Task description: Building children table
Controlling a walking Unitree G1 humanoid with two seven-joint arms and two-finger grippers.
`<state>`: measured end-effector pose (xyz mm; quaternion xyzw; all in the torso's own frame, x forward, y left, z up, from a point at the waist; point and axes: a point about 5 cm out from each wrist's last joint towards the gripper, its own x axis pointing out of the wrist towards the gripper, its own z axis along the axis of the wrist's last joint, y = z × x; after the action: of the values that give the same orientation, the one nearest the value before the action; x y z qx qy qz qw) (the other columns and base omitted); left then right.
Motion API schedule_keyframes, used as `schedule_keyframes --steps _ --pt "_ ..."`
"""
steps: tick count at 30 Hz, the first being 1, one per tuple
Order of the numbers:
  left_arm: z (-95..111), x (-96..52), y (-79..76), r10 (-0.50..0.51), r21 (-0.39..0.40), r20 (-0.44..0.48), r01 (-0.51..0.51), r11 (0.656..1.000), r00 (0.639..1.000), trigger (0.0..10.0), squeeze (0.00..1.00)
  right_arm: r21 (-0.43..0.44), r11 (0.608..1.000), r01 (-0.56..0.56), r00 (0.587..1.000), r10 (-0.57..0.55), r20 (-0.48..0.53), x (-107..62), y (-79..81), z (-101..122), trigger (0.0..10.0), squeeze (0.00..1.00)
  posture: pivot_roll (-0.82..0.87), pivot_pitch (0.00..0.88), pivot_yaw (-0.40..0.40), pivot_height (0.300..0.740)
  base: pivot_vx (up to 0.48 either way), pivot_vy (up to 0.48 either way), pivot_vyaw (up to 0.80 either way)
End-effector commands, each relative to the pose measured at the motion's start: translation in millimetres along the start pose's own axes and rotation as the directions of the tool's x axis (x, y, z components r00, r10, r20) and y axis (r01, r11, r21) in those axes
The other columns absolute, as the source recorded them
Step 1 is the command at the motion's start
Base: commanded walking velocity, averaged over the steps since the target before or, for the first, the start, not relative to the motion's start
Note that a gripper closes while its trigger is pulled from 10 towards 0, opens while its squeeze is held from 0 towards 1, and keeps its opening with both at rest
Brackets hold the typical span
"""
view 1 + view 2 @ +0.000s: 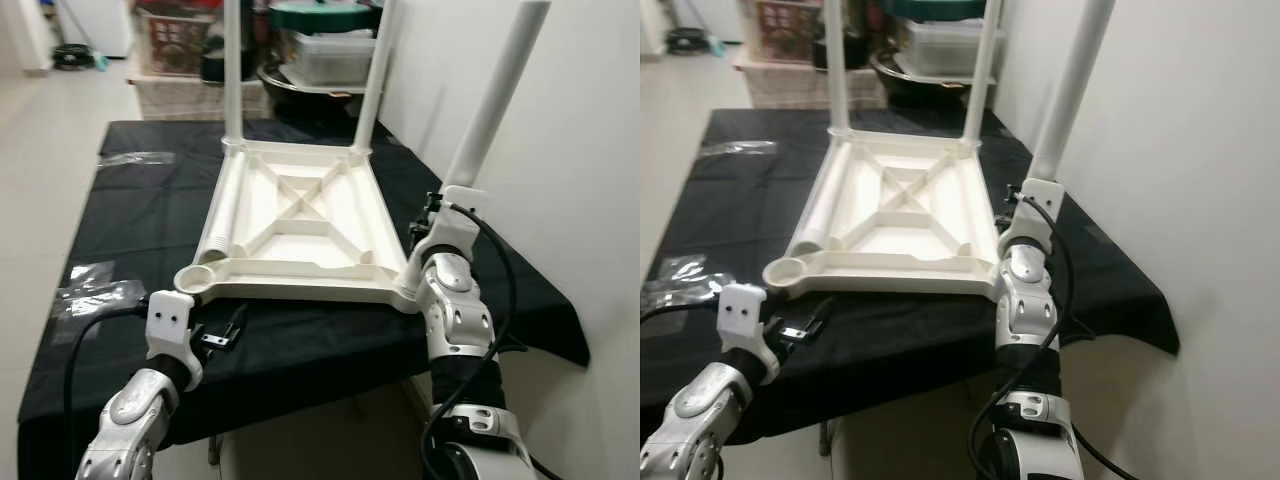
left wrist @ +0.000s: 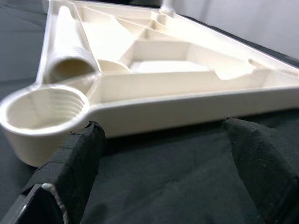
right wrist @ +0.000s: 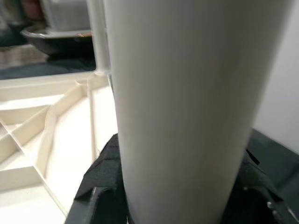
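Right gripper (image 3: 173, 196) at lower right is clamped on a white plastic tube leg (image 1: 497, 105); left gripper (image 2: 163, 154) sits spread open by the upside-down cream plastic tabletop (image 1: 300, 215), lower left.

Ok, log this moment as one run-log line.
stage: fitting legs | tabletop: upside down on black cloth, two far legs in | right gripper: shut on third leg | left gripper: open by empty socket | loose leg: lying in tabletop

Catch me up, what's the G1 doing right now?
It's assembling an upside-down white table top on a black-covered table. Two far legs stand in place. The right gripper is shut on a third leg at the near right corner. The left gripper is open near the empty socket; a fourth leg lies inside.
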<state>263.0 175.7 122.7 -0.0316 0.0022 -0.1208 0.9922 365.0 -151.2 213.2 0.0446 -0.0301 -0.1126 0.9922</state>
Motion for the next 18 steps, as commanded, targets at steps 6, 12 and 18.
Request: schedule_keyframes --steps 6,12,18 --pt "-3 -0.4 2.9 0.009 0.015 -0.009 -0.009 1.0 1.0 10.0 0.0 0.043 0.96 -0.275 0.948 0.264 0.175 11.7 27.4 50 10.0 0.0 0.05 0.0 -0.118 0.74 0.0 0.0 0.0" --pt "-3 0.3 2.3 0.01 0.014 -0.008 -0.01 1.0 1.0 10.0 0.0 -0.023 0.674 -0.738 0.662 0.731 0.165 12.5 47.6 53 10.0 0.0 0.06 0.0 -0.123 0.74 0.0 0.0 0.0" --pt "-1 -1.1 5.5 0.023 0.026 -0.002 -0.023 0.999 1.0 10.0 0.0 0.024 0.19 -0.982 0.186 0.976 -0.111 -10.5 56.4 -10 10.0 0.0 0.09 0.0 -0.148 0.74 0.0 0.0 0.0"
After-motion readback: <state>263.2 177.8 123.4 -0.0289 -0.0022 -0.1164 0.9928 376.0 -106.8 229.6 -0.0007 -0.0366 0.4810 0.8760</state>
